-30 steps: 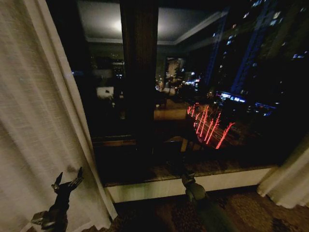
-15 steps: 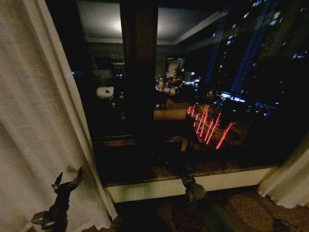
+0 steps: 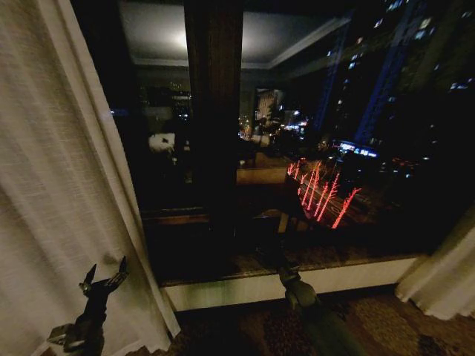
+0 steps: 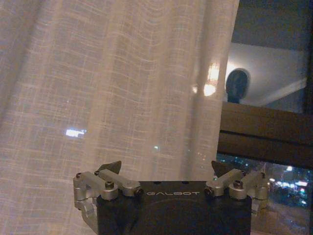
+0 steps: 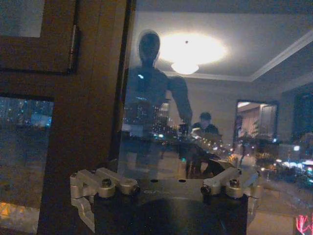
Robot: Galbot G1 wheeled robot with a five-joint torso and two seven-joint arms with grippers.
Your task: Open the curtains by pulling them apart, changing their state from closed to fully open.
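Observation:
The curtains stand parted. The left curtain panel (image 3: 59, 185) is a sheer cream sheet gathered at the left of the dark window, and the right curtain panel (image 3: 445, 274) is bunched at the lower right edge. My left gripper (image 3: 105, 276) is raised low in front of the left panel's inner edge, open and holding nothing. In the left wrist view that left gripper (image 4: 165, 169) faces the sheer fabric (image 4: 112, 88) with its fingers spread wide. My right gripper (image 3: 285, 271) points at the glass near the sill, and the right wrist view shows the right gripper (image 5: 166, 172) open and empty.
A dark wooden window post (image 3: 214, 111) divides the glass, which mirrors the lit room and my own body (image 5: 151, 88). A pale window sill (image 3: 297, 285) runs along the bottom, with patterned carpet (image 3: 386, 326) below it.

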